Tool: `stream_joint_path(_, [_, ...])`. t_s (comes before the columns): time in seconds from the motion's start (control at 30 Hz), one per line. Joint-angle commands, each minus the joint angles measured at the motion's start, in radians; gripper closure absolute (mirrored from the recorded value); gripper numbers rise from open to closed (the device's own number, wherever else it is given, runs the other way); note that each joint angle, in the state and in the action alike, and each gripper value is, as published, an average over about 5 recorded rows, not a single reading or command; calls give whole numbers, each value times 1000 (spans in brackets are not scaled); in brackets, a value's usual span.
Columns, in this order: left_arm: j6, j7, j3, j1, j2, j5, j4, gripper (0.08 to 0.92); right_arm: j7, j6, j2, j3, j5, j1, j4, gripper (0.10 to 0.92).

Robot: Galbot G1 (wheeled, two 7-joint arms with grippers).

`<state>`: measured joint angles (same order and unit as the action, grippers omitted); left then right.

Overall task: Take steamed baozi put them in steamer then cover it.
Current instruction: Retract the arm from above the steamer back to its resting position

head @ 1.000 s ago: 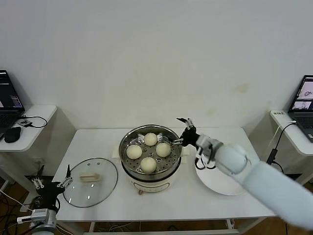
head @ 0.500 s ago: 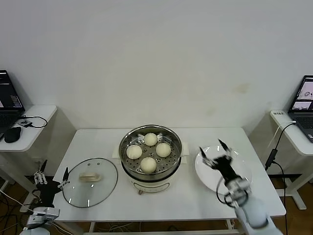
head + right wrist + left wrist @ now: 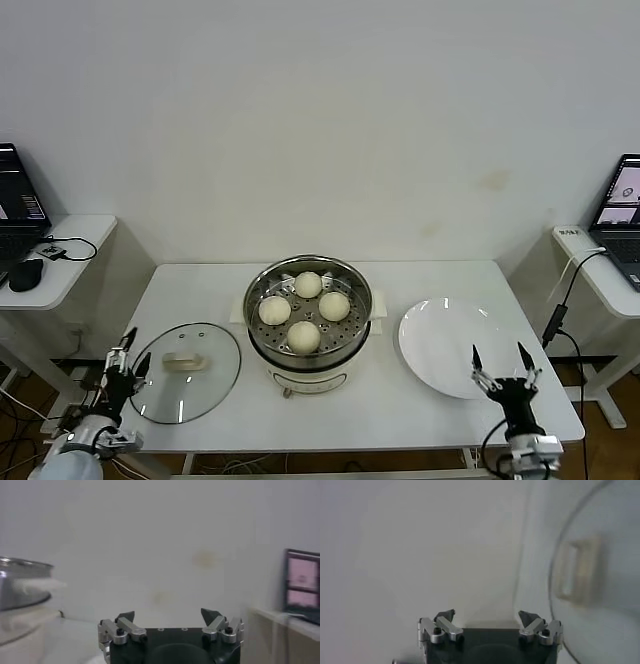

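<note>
Since the earlier frames: the right arm has pulled back from the steamer rim, past the plate, down to the table's near right corner; the left gripper has come up toward the lid's near-left edge.

Head view. All four steamed baozi (image 3: pixel 306 309) sit on the perforated tray inside the steamer (image 3: pixel 256 329), mid-table. Glass lid (image 3: pixel 186 372) lies flat on the table (image 3: pixel 350 410) left of the steamer, handle up. White plate (image 3: pixel 448 348) on the right is bare. Left gripper (image 3: pixel 124 361) fingers spread, holding nothing, just beside the lid's edge. Right gripper (image 3: pixel 501 362) spread, empty, near the plate's front edge.
Judgement: only covering remains. The lid looks rigid, smooth, breakable and fairly heavy; its rim would be slippery, so the cream handle (image 3: pixel 183 362) is the place to grip.

Left wrist view. Left gripper (image 3: pixel 486 620) open, nothing between the fingertips. Lid (image 3: pixel 600 575) and handle (image 3: pixel 575 571) are blurred; the lid is cut off at the frame edge.

Right wrist view. Right gripper (image 3: pixel 168 619) open. Only a sliver of the steamer (image 3: pixel 22 582) shows; buns hidden from here.
</note>
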<state>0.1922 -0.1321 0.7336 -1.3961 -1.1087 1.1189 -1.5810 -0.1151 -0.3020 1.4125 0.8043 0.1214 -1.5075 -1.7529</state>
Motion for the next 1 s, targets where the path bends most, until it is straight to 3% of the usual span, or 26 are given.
stream_joint_path(0.03, [12,39,-84,14,18,186,31,177,0,-55,94,83,-35,-61,0,203])
stream_joint_path(0.4, [-4,58,-80,-80,14,142,-65,177,-1,-66,117,80,-54,-66,4,203])
stream_joint_path(1.0, [-2,59,-147,114,33,107,71,177,-3,-71,152,77,-95,-82,9,202])
